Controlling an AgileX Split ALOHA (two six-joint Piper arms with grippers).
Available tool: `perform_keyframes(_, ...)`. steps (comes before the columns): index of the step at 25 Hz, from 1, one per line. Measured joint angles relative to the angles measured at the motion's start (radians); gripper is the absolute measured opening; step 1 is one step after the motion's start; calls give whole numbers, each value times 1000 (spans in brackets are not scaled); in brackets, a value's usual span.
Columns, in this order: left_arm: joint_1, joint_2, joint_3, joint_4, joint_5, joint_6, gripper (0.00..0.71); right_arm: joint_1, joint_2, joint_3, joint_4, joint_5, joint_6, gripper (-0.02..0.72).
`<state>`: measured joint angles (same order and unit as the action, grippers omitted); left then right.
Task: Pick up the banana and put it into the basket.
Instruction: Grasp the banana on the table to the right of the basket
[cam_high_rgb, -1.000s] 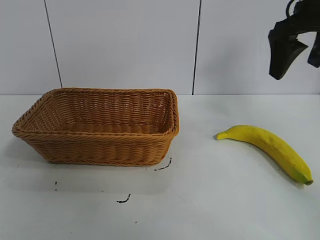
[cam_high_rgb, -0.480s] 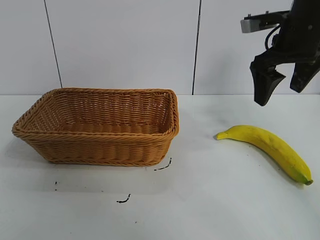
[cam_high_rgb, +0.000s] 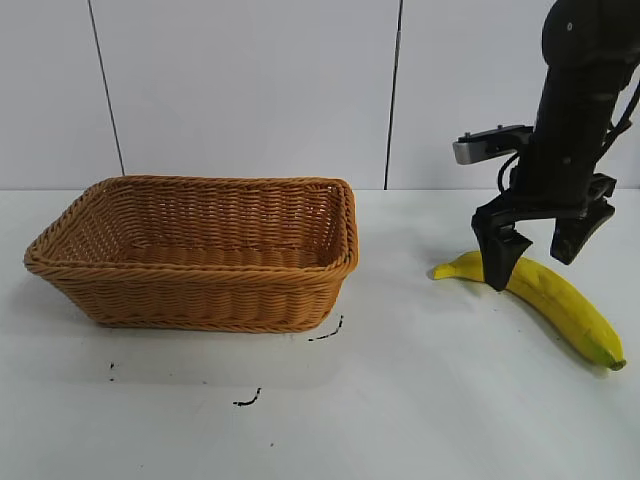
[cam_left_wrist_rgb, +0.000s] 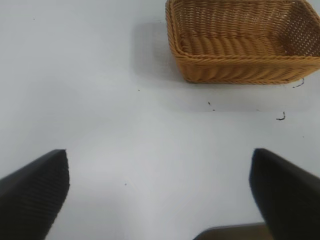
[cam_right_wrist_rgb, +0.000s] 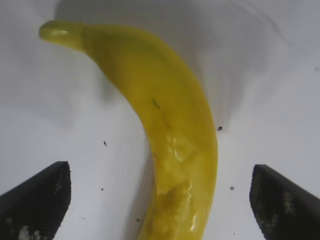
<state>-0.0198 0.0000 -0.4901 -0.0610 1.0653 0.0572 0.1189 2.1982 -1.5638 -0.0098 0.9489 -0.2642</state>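
The yellow banana (cam_high_rgb: 565, 308) lies flat on the white table at the right, its stem end pointing toward the basket (cam_high_rgb: 200, 295). My right gripper (cam_high_rgb: 533, 255) is open and low over the banana's stem half, one finger on each side, apart from the peel. In the right wrist view the banana (cam_right_wrist_rgb: 170, 115) runs between the wide-apart fingers of the right gripper (cam_right_wrist_rgb: 159, 172). The tan wicker basket sits at the left with nothing in it. My left gripper (cam_left_wrist_rgb: 159, 155) is open over bare table, with the basket (cam_left_wrist_rgb: 240, 65) farther off; it does not show in the exterior view.
Small black marks (cam_high_rgb: 325, 333) dot the white table (cam_high_rgb: 420, 400) in front of the basket. A panelled white wall (cam_high_rgb: 250, 90) stands behind the table. Bare table lies between basket and banana.
The right gripper has come down from the upper right and moved left, from high above the table to straddling the banana. It stays open. Banana and basket have not moved.
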Motion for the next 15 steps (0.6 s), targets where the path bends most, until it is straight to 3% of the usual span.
perform_keyframes(15, 0, 0, 0, 0, 0, 0, 695, 0, 15, 0, -3, -50, 14, 675)
